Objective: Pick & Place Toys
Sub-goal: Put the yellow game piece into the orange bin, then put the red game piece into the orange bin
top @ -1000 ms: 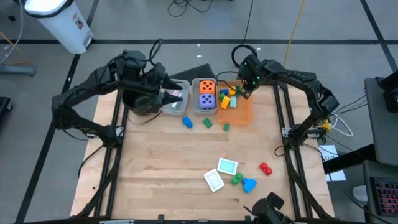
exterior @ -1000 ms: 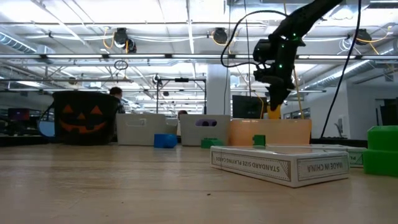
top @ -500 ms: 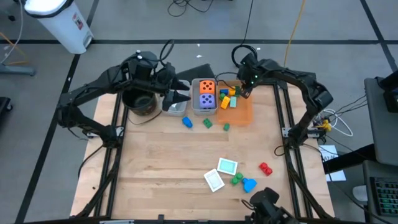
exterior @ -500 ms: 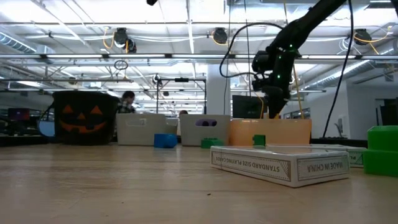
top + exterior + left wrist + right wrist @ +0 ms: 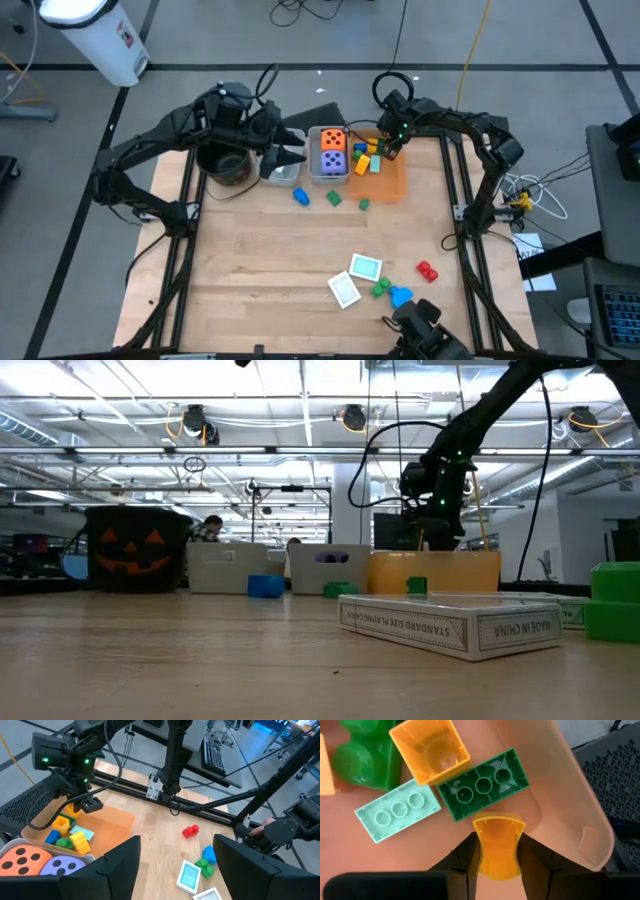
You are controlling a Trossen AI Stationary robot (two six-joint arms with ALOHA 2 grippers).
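Wooden worktop (image 5: 250, 260) shows a job partly done: the orange and purple dice (image 5: 333, 149) sit in the middle grey bin (image 5: 313, 170), several blocks lie in the orange bin (image 5: 393, 182), and right now the right pincer (image 5: 496, 851) hangs over that bin pinching an orange block (image 5: 497, 842). The left pincer (image 5: 284, 157) waits spread over the left grey bin. Left to clear, I'd say: three loose blocks (image 5: 331, 198) by the bins, plus two cards (image 5: 355, 278) and more blocks (image 5: 427, 271) at the near edge.

At the table's (image 5: 250, 260) far edge, a pot (image 5: 222, 165) is sitting leftmost, with three bins (image 5: 329, 171) lining up to its right. Two dice (image 5: 333, 149) are resting in the middle bin. Cards (image 5: 365, 268) and blocks (image 5: 427, 270) are lying near the front.
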